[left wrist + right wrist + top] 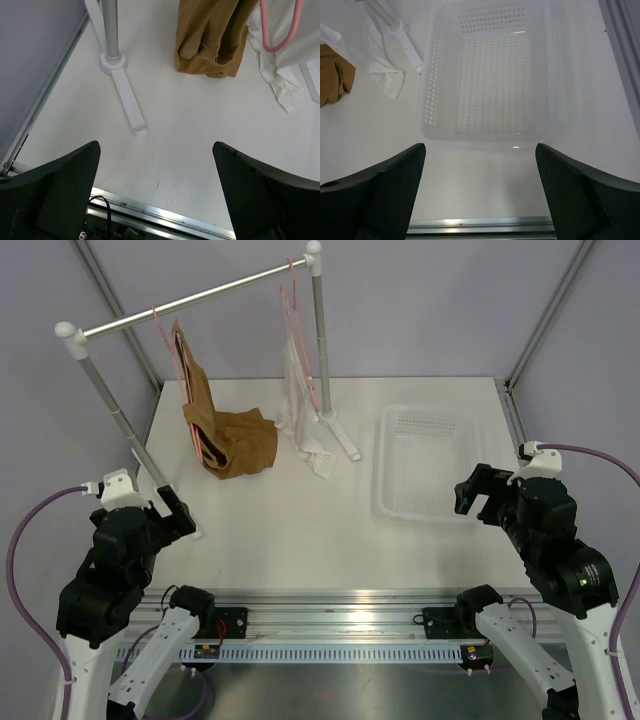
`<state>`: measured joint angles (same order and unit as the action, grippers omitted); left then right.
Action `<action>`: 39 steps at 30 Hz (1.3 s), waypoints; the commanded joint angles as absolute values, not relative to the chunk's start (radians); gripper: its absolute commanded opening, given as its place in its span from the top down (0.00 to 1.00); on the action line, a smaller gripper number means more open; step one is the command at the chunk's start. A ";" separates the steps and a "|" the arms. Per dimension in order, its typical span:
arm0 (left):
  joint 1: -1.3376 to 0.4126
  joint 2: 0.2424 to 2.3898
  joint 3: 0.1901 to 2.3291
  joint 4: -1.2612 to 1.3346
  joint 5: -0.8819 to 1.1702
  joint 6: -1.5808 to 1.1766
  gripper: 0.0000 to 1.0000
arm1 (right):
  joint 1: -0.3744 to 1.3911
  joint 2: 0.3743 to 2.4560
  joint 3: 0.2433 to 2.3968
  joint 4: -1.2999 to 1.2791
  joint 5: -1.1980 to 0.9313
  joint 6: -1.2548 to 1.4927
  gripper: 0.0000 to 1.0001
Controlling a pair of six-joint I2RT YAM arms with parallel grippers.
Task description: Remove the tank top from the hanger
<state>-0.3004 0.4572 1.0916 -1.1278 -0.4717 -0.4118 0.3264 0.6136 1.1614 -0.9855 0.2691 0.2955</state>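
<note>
Hanger (183,392): thin pink wire, hook over the slanted metal rail (200,302) near its left end, at the back left of the worktop (330,510). Brown tank top (240,445) is still on it: the cloth runs down along the wire, and its lower part lies bunched in a folded heap on the worktop, just right of the rack's left upright (115,415). The fabric looks ribbed in the left wrist view, with a hemmed edge showing at the bottom of the heap. A second pink hanger (293,300) near the rail's right end carries a white cloth (305,410), whose tail also touches the worktop beside the brown heap. A clear perforated basket (425,465) sits on the right, well apart from both garments. Left gripper (178,512): jaws wide apart, hovering over bare worktop near the left rack foot (127,100). Right gripper (478,495): jaws wide apart, hanging just in front of the basket's near rim. Writing: small red/yellow stickers (205,648) on the arm bases, too small to read.
</note>
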 commanded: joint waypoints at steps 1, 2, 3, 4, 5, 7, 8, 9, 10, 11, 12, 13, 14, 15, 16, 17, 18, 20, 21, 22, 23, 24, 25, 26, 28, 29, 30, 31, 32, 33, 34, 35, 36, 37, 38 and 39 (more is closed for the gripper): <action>-0.304 0.463 1.132 -1.121 -0.492 -0.416 0.01 | 0.330 0.604 1.186 -0.966 0.259 0.301 0.01; -0.304 0.466 1.137 -1.127 -0.489 -0.416 0.01 | 0.328 0.603 1.186 -0.966 0.255 0.299 0.01; -0.304 0.477 1.149 -1.135 -0.489 -0.419 0.01 | 0.328 0.604 1.186 -0.963 0.253 0.299 0.00; -0.304 0.488 1.166 -1.147 -0.483 -0.422 0.01 | 0.328 0.606 1.187 -0.963 0.252 0.299 0.00; -0.304 0.497 1.213 -1.175 -0.483 -0.425 0.01 | 0.328 0.610 1.186 -0.962 0.242 0.298 0.01; -0.304 0.526 1.259 -1.190 -0.491 -0.422 0.01 | 0.328 0.611 1.180 -0.953 0.203 0.298 0.01; -0.304 0.535 1.306 -1.196 -0.495 -0.420 0.01 | 0.328 0.601 1.167 -0.931 0.183 0.301 0.00; -0.304 0.549 1.330 -1.195 -0.497 -0.416 0.01 | 0.328 0.595 1.158 -0.917 0.163 0.304 0.01; -0.304 0.563 1.359 -1.195 -0.495 -0.414 0.01 | 0.328 0.589 1.151 -0.904 0.123 0.316 0.00; -0.304 0.607 1.386 -1.193 -0.492 -0.417 0.01 | 0.328 0.581 1.135 -0.878 0.103 0.324 0.01; -0.304 0.629 1.450 -1.190 -0.483 -0.422 0.01 | 0.328 0.577 1.129 -0.865 0.088 0.331 0.01; -0.304 0.650 1.482 -1.187 -0.457 -0.423 0.01 | 0.328 0.574 1.123 -0.853 0.059 0.343 0.01; -0.304 0.697 1.508 -1.166 -0.440 -0.420 0.01 | 0.328 0.574 1.111 -0.833 0.046 0.351 0.01; -0.304 0.715 1.564 -1.154 -0.427 -0.417 0.01 | 0.328 0.575 1.106 -0.827 0.034 0.363 0.01; -0.304 0.736 1.589 -1.141 -0.410 -0.417 0.01 | 0.328 0.578 1.101 -0.821 0.011 0.370 0.01; -0.304 0.770 1.610 -1.106 -0.405 -0.405 0.01 | 0.330 0.589 1.094 -0.810 0.003 0.374 0.00; -0.304 0.793 1.650 -1.089 -0.400 -0.397 0.01 | 0.328 0.595 1.092 -0.808 -0.026 0.382 0.01; -0.304 0.836 1.692 -1.049 -0.397 -0.376 0.01 | 0.328 0.617 1.088 -0.810 -0.078 0.385 0.00; -0.304 0.900 1.718 -1.046 -0.397 -0.373 0.01 | 0.330 0.621 1.086 -0.808 -0.092 0.387 0.01; -0.304 0.934 1.783 -1.048 -0.393 -0.367 0.01 | 0.330 0.624 1.085 -0.808 -0.115 0.388 0.00; -0.304 0.977 1.813 -1.045 -0.391 -0.359 0.01 | 0.328 0.624 1.085 -0.813 -0.123 0.390 0.00; -0.304 1.015 1.845 -1.048 -0.396 -0.345 0.01 | 0.328 0.620 1.083 -0.815 -0.129 0.390 0.00; -0.304 1.105 1.879 -1.052 -0.397 -0.338 0.01 | 0.328 0.612 1.081 -0.816 -0.126 0.393 0.01; -0.304 1.152 1.967 -1.084 -0.394 -0.319 0.01 | 0.330 0.603 1.081 -0.822 -0.123 0.391 0.01; -0.302 1.288 2.044 -1.112 -0.428 -0.305 0.01 | 0.328 0.589 1.085 -0.831 -0.117 0.391 0.00; -0.302 1.327 2.122 -1.139 -0.446 -0.295 0.01 | 0.328 0.578 1.088 -0.842 -0.118 0.391 0.01; -0.298 1.366 2.150 -1.146 -0.463 -0.287 0.01 | 0.328 0.574 1.089 -0.848 -0.123 0.388 0.00; -0.295 1.423 2.176 -1.150 -0.497 -0.282 0.01 | 0.330 0.569 1.091 -0.854 -0.138 0.384 0.01; -0.288 1.452 2.212 -1.150 -0.505 -0.275 0.01 | 0.328 0.558 1.094 -0.865 -0.144 0.379 0.01; -0.266 1.474 2.227 -1.150 -0.505 -0.272 0.01 | 0.328 0.555 1.094 -0.871 -0.152 0.376 0.01; -0.252 1.495 2.243 -1.160 -0.476 -0.272 0.01 | 0.328 0.552 1.094 -0.876 -0.162 0.365 0.00; -0.233 1.529 2.250 -1.158 -0.451 -0.278 0.04 | 0.328 0.546 1.094 -0.888 -0.166 0.361 0.00; -0.204 1.538 2.243 -1.152 -0.430 -0.278 0.10 | 0.330 0.545 1.094 -0.893 -0.164 0.351 0.01; -0.198 1.546 2.235 -1.135 -0.410 -0.278 0.13 | 0.330 0.542 1.092 -0.897 -0.163 0.348 0.01; -0.186 1.558 2.226 -1.132 -0.411 -0.276 0.15 | 0.330 0.541 1.091 -0.900 -0.164 0.345 0.00; -0.181 1.565 2.212 -1.128 -0.413 -0.276 0.21 | 0.328 0.543 1.089 -0.902 -0.164 0.339 0.01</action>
<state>-0.2092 1.5871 2.1906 -1.1435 -0.4320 -0.2977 0.3264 0.5461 1.0782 -0.8875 -0.1268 0.3695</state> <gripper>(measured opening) 0.815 0.993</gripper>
